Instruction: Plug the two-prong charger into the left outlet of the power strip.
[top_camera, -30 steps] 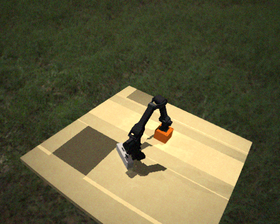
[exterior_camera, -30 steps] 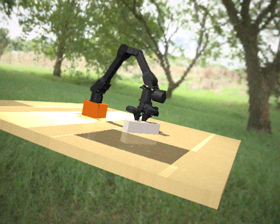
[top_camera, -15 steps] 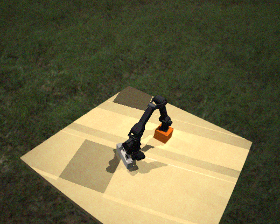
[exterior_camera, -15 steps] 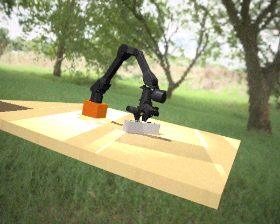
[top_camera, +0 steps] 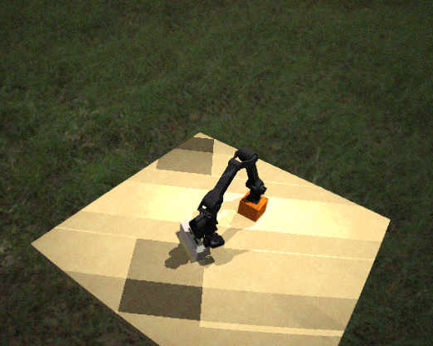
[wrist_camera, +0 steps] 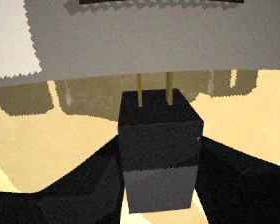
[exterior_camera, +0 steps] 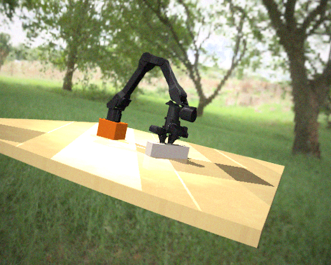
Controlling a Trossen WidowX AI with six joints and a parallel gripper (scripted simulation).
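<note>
The power strip (top_camera: pixel 189 245) (exterior_camera: pixel 167 151) (wrist_camera: pixel 156 42) is a pale grey block on the table. My gripper (top_camera: pixel 199 242) (exterior_camera: pixel 167 143) (wrist_camera: pixel 152 139) is low over it, pointing down, and shut on the black charger (wrist_camera: pixel 161 145). The charger has two brass prongs (wrist_camera: pixel 169 90), which point toward the strip in the wrist view. Their far ends meet the strip's near edge in that view; whether they touch it cannot be told. A dark shape cuts the wrist view's top edge. The outlets cannot be made out, and the charger is too dark to tell from the fingers in the top and exterior views.
The orange base block (top_camera: pixel 252 208) (exterior_camera: pixel 111 128) carries the arm (top_camera: pixel 225 179) (exterior_camera: pixel 133 81). The wooden table (top_camera: pixel 277 279) (exterior_camera: pixel 116 175) is crossed by bright bands and dark shadow patches. Its edges drop off to grass.
</note>
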